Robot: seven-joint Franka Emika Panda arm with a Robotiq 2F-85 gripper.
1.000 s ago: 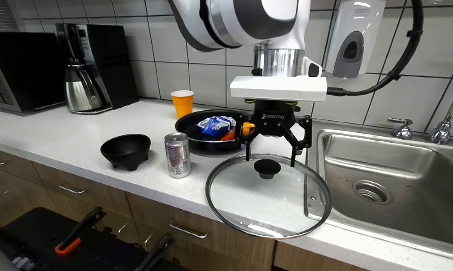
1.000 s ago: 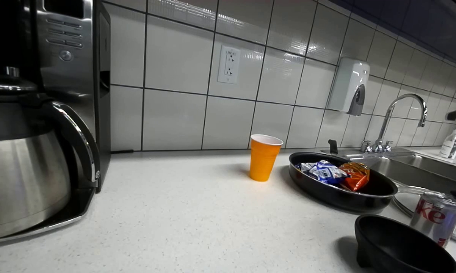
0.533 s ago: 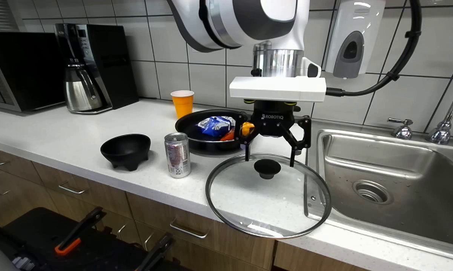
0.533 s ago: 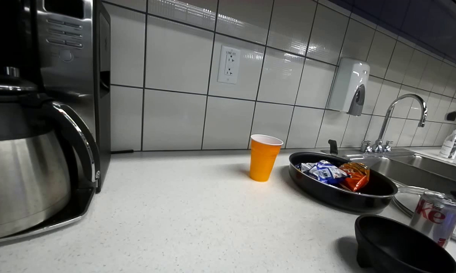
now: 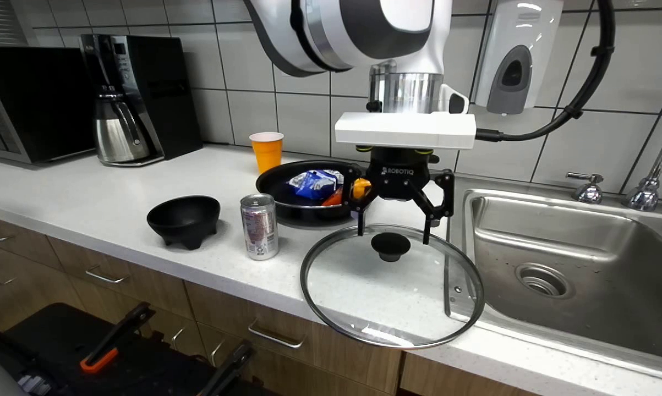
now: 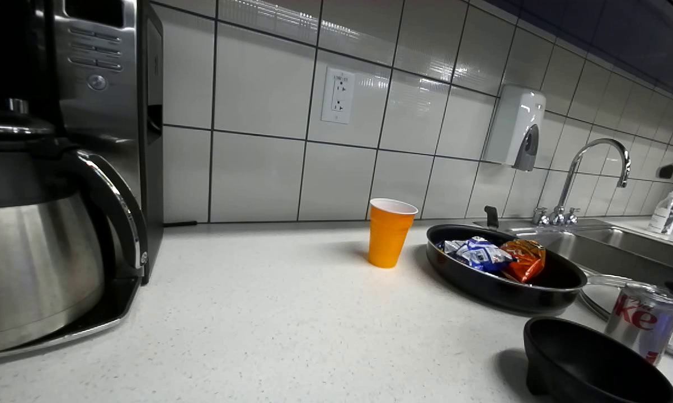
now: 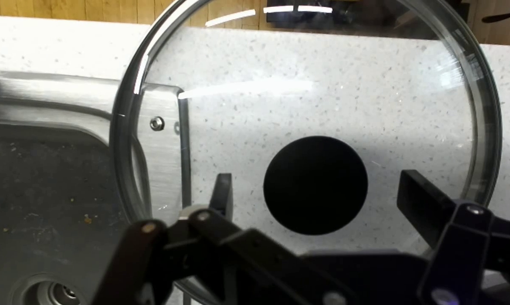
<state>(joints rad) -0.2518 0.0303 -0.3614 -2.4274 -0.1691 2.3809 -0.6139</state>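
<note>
Claw (image 5: 394, 237) spread over lid (image 5: 391, 291), bottle (image 6: 666, 211) in an exterior view only

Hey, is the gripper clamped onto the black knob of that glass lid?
No, in the wrist view both fingers stand apart from the black knob, with a gap on each side.

Gaps flank the knob (image 7: 315, 185) between the fingers (image 7: 422, 205); a pan (image 6: 498, 293) crowds the lid (image 5: 388, 297).
</note>
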